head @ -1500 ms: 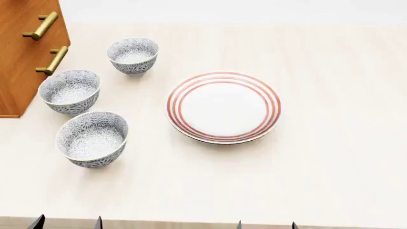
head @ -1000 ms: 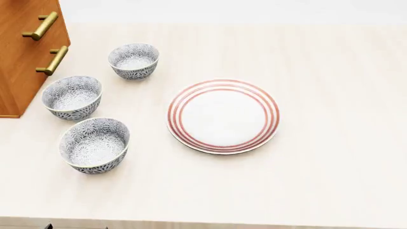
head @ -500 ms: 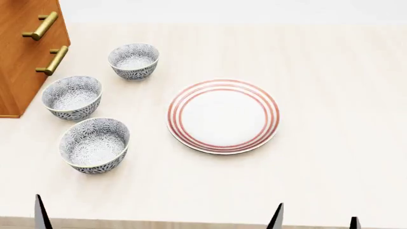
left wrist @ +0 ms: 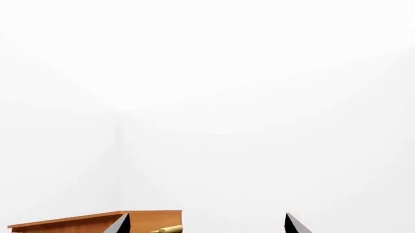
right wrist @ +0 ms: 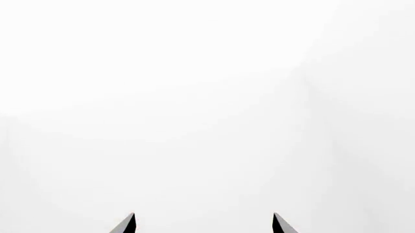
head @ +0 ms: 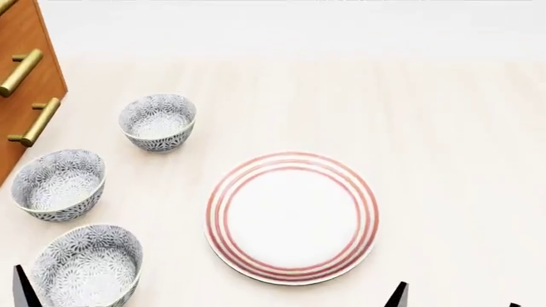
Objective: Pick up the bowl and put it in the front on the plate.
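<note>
Three flower-patterned bowls stand in a row on the left of the table: the nearest bowl (head: pixel 85 268), a middle one (head: pixel 58 184) and a far one (head: pixel 158 121). The red-ringed white plate (head: pixel 292 217) lies flat to their right with nothing on it. One dark fingertip (head: pixel 22 289) of my left gripper shows at the picture's bottom edge, just left of the nearest bowl. My right gripper (head: pixel 456 302) peeks in below and right of the plate. The left gripper (left wrist: pixel 204 225) and the right gripper (right wrist: pixel 204 224) both stand open and hold nothing.
A wooden cabinet (head: pixel 22 102) with brass handles (head: pixel 34 121) stands at the table's left edge, close behind the bowls; its top (left wrist: pixel 84 222) also shows in the left wrist view. A white wall runs along the back of the pale wooden tabletop (head: pixel 444 141).
The head view has shifted, so bowls and plate sit lower and larger in the picture. Gripper fingertips show at the bottom edge, slightly further apart than half a second ago. Nothing on the table moved.
</note>
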Available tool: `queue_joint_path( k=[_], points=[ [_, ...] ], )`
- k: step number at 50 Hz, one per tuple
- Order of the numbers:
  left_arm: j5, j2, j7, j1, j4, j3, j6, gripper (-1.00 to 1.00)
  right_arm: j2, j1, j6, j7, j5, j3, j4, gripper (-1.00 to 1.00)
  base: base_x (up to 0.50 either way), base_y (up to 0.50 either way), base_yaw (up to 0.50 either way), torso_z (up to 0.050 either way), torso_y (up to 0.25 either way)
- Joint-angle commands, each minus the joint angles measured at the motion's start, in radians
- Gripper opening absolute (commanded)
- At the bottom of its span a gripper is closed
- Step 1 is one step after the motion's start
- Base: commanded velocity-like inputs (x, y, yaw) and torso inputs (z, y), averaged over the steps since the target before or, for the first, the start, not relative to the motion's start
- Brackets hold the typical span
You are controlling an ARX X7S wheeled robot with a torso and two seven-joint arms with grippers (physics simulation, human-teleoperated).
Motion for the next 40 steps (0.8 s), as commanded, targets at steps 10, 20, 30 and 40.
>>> queue_joint_path(
  k=[10, 20, 30, 40],
  points=[
    [0.047, -0.002, -0.024, 0.011, 0.025, 0.0, 0.027, 1.0, 0.008, -0.006, -0.038, 0.013, -0.019, 0.0, -0.016, 1.0, 0.5, -0.04, 0.0, 0.0, 0.0],
    [0.047, -0.01, -0.033, 0.012, 0.03, 0.008, 0.018, 1.0, 0.016, -0.007, -0.044, 0.026, -0.023, -0.008, -0.015, 1.0, 0.5, -0.04, 0.0, 0.0, 0.0],
    [0.049, -0.018, -0.044, 0.012, 0.028, 0.02, 0.018, 1.0, 0.025, -0.005, -0.046, 0.037, -0.024, -0.015, -0.012, 1.0, 0.5, -0.04, 0.0, 0.0, 0.0],
    [0.049, -0.027, -0.053, 0.009, 0.023, 0.029, 0.015, 1.0, 0.033, -0.004, -0.045, 0.048, -0.027, -0.022, -0.011, 1.0, 0.5, -0.04, 0.0, 0.0, 0.0]
  ],
)
